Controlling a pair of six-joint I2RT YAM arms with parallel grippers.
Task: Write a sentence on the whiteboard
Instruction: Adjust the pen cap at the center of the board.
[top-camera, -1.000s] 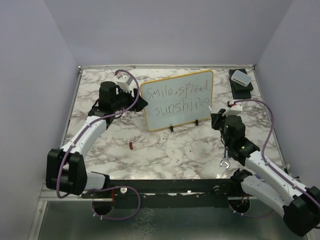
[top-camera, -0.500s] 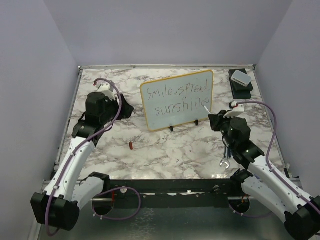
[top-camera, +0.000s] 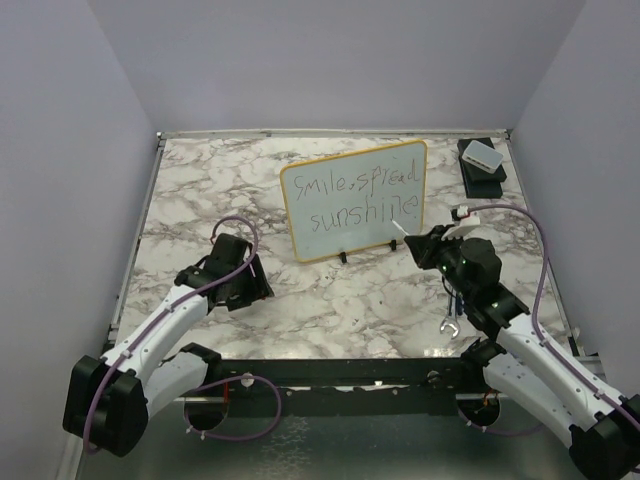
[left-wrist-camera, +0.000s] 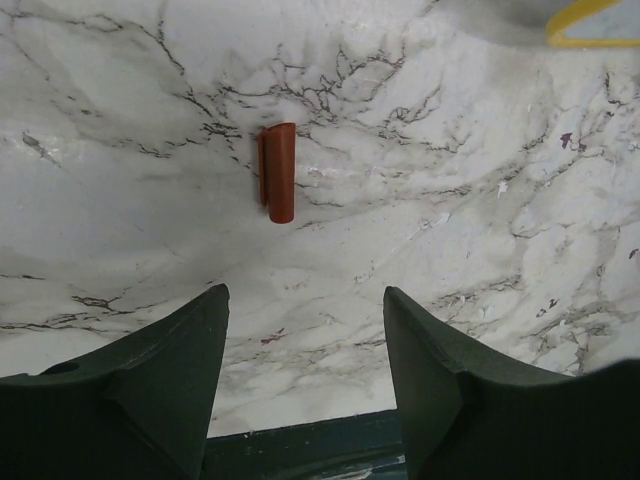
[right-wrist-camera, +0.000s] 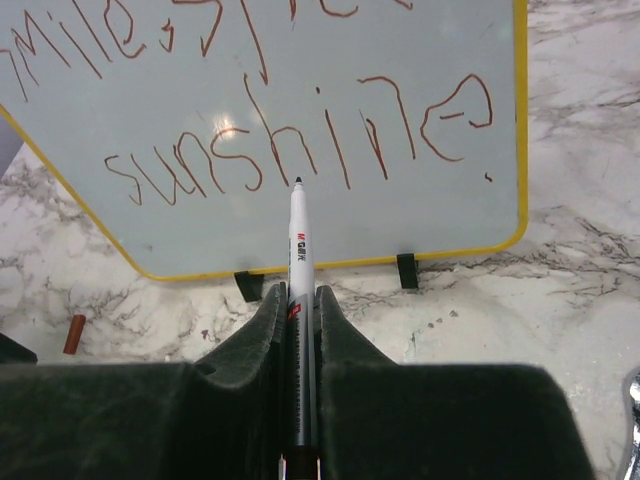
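The whiteboard (top-camera: 340, 240) stands up on its little black feet near the middle of the marble table (top-camera: 330, 310), leaning back a bit, with a yellow rim all around. The sentence (top-camera: 360, 215) is written on it by hand in two lines. The top line says "Smile, spread" and the bottom line says "sunshine", with a small dot after the last letter. In the right wrist view the letters (right-wrist-camera: 380, 125) look red-brown, and the top line is cut off by the edge of the picture. The right gripper (right-wrist-camera: 298, 300) is squeezed tight on a white marker (right-wrist-camera: 298, 250). The marker's dark tip points at the board just under the "h" of "sunshine"; I cannot tell if it touches the board. The marker has small red letters that start with "M" and "G", and the rest is too tiny to read. The left gripper (left-wrist-camera: 305, 330) is low over the table on the left of the board, with its jaws partly apart and nothing between them. A small red cap (left-wrist-camera: 279, 172) lies on the table just in front of it. A small white box (top-camera: 483, 155) sits in the far right corner.
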